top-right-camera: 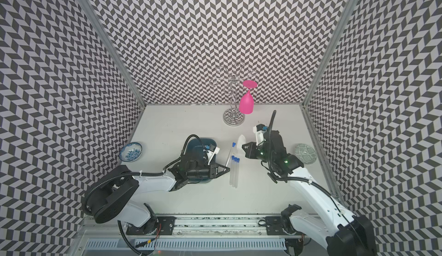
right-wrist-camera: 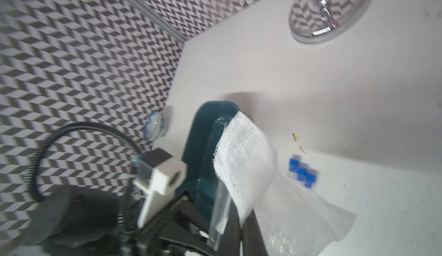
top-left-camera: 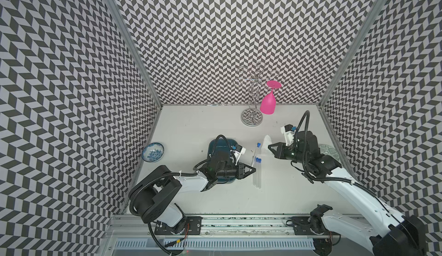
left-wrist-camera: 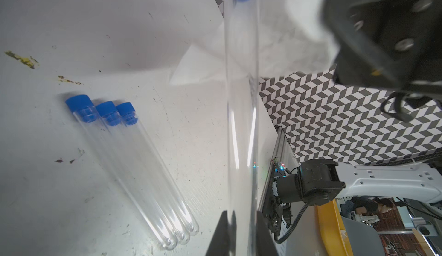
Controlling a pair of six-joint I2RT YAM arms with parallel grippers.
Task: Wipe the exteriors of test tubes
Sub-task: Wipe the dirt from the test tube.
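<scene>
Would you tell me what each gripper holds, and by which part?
Left gripper: a test tube, by its rounded bottom end. Right gripper: the white cloth, by one end, draped over that tube.

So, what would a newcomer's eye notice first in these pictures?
Probably the pink glass hanging upside down from the chrome rack at the back. Then, mid-table, the left gripper holds a test tube while the right gripper holds white gauze at its capped end; three more tubes lie beside.

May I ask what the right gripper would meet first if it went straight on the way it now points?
Probably the test tube held up by the left gripper, near its blue cap; the white gauze in the right gripper lies between them. Depth is hard to judge from above.
</scene>
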